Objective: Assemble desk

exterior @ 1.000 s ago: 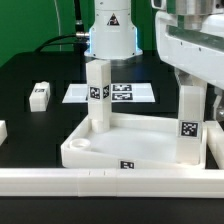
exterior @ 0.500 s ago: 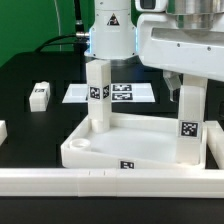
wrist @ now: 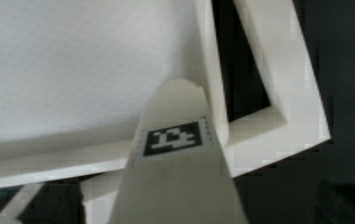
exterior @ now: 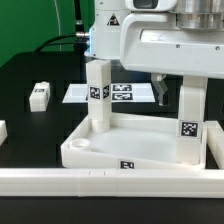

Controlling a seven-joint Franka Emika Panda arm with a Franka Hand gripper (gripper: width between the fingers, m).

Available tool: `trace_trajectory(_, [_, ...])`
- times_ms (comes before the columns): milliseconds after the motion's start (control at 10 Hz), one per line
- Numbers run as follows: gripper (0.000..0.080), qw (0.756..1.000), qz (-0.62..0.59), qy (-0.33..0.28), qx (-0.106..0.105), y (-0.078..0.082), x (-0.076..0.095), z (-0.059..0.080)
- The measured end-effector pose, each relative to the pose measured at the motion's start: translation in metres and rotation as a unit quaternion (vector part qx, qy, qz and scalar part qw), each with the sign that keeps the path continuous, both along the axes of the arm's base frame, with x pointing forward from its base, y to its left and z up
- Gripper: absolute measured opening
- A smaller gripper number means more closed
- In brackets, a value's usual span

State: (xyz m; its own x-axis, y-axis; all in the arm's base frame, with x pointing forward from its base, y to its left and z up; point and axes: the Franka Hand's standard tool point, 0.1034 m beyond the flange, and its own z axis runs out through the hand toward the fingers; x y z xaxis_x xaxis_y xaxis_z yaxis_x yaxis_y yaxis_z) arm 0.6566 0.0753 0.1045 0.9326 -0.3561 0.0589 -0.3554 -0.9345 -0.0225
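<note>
Two legs appear seated in the tabletop (exterior: 100, 158): near leg (exterior: 188, 115) just under the gripper (exterior: 165, 88), far leg (exterior: 97, 95) well aside of it. Loose leg (exterior: 39, 95) is outstanding. Gripper is open and holds nothing.

A white robot arm (exterior: 170, 45) fills the upper part of the exterior view's right, its wide, boxy wrist section held level. The gripper (exterior: 164, 92) points straight down beneath it and is mostly hidden. One dark finger (exterior: 159, 88) shows, and the jaws are open.
</note>
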Motion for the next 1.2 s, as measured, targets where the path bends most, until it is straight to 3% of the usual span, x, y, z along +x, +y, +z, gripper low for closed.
trace_trajectory(400, [0.0624,0.995,0.094,0.001,-0.019,-0.0043,0.0008,0.0006])
trace_trajectory(500, [0.0483,0.996,0.093,0.001,-0.018,-0.0042,0.0007,0.0005])
trace_trajectory(600, [0.0483,0.996,0.093,0.001,-0.019,-0.0042,0.0007,0.0004])
trace_trajectory(700, [0.0304,0.996,0.092,0.001,-0.018,-0.0042,0.0007,0.0003])
trace_trajectory(1000, [0.0289,0.996,0.082,0.001,-0.017,-0.0041,0.0007,0.0004])
trace_trajectory(1200, [0.0289,1.0,-0.004,0.0,-0.009,-0.0033,0.0005,0.0003])
